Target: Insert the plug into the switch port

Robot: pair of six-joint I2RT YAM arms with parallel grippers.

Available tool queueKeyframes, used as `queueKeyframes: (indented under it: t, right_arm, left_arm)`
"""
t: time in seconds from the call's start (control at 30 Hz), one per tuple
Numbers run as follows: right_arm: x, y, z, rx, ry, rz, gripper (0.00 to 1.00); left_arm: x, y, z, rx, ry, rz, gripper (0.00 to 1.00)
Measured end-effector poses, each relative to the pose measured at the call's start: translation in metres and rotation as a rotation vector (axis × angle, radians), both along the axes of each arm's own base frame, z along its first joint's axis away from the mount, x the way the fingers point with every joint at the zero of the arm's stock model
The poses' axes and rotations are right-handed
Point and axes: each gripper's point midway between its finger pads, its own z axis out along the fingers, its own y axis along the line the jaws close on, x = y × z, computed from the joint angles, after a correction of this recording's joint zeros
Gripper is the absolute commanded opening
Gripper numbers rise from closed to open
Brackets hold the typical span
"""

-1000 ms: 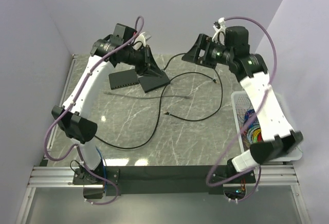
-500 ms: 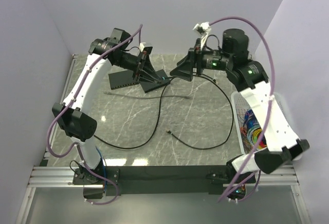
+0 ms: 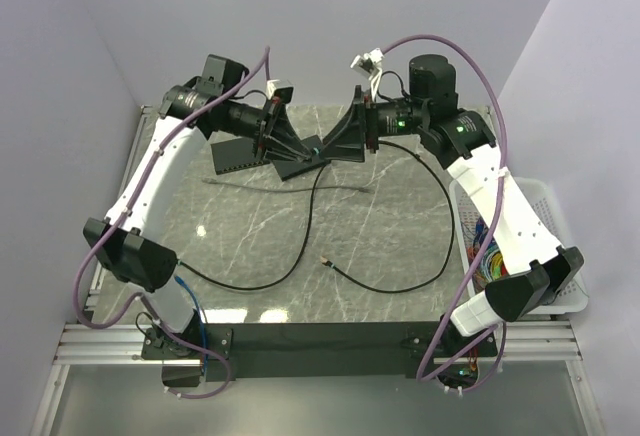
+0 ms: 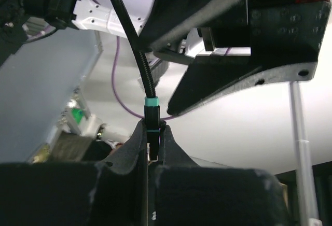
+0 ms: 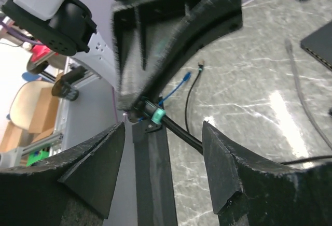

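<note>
Two claws meet tip to tip above the back of the grey marbled worktop (image 3: 380, 246), centre-top of the overhead frame.

The left claw (image 4: 152, 135) has its fingers pressed together, pinching the plug (image 4: 151, 118) between the tips, in line with the fingers. The plug has a slim black body, with a teal band at the top where the thin black cable (image 4: 130, 34) joins. A pale sliver shows low between the fingers, colour unclear. The cable runs off to the upper left of the left wrist frame.

The right claw (image 5: 162, 132) has its fingers spread wide, straddling the left claw's tips and the plug. Whether they touch cannot be told. From overhead the plug's teal band shows as a small spot between the claws' tips.

The switch (image 3: 238, 156) is a matte black box lying flat on the worktop at upper left, left of the left claw and apart from the plug.

One loose cable end (image 3: 322, 257) with an orange-gold tip lies mid-worktop, well apart from both claws.
</note>
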Motion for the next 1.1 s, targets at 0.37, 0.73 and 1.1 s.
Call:
queueKeyframes:
  t: [0.37,0.73,1.1]
  right_arm:
    - [-0.014,0.017,0.007,0.045,0.003,0.099,0.63]
    - [-0.014,0.019,0.009,0.059,-0.013,0.118,0.41]
    - [-0.017,0.020,0.007,0.064,-0.004,0.144,0.00]
  left_arm:
    - [-0.008,0.001,0.007,-0.056,0.031,0.053,0.01]
    - [-0.011,0.002,0.017,-0.103,0.057,0.048,0.01]
    - [-0.014,0.005,0.011,-0.107,0.060,0.059,0.09]
